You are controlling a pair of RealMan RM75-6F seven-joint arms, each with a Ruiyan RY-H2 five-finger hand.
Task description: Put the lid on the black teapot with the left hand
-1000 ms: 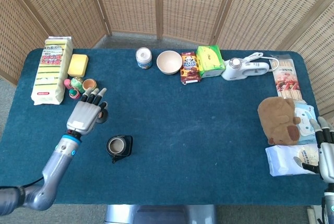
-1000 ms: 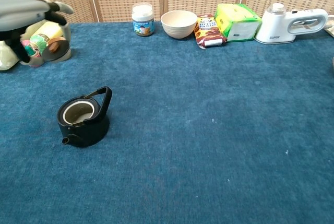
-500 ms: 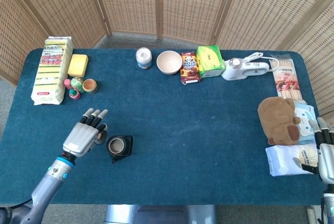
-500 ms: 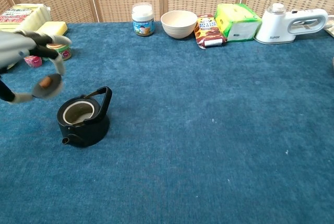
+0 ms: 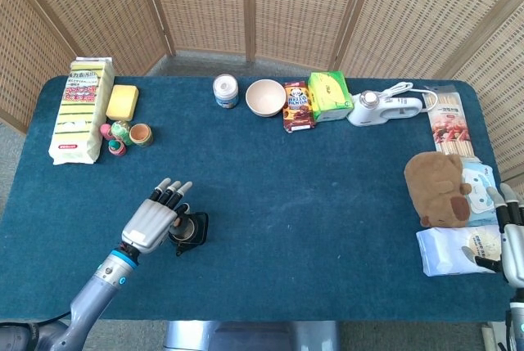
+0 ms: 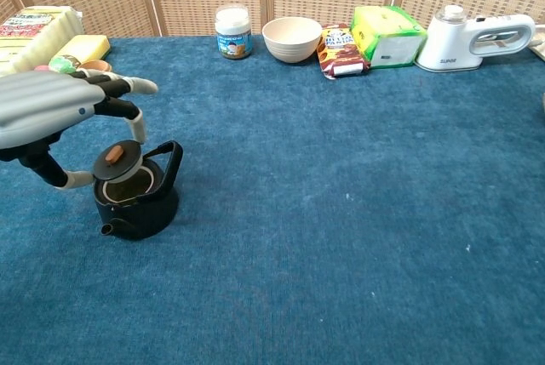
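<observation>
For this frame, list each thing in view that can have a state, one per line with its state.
left hand: holds the lid above the teapot
lid: tilted over the opening, not seated
black teapot: upright, open, handle raised
right hand: at the table's right edge, holding nothing, fingers apart
jar: upright, lid on
bowl: upright, looks empty

Black teapot (image 6: 136, 199), black lid (image 6: 122, 160) w/ brown knob; grey left hand (image 6: 51, 105); blue tablecloth (image 6: 341, 212).
</observation>
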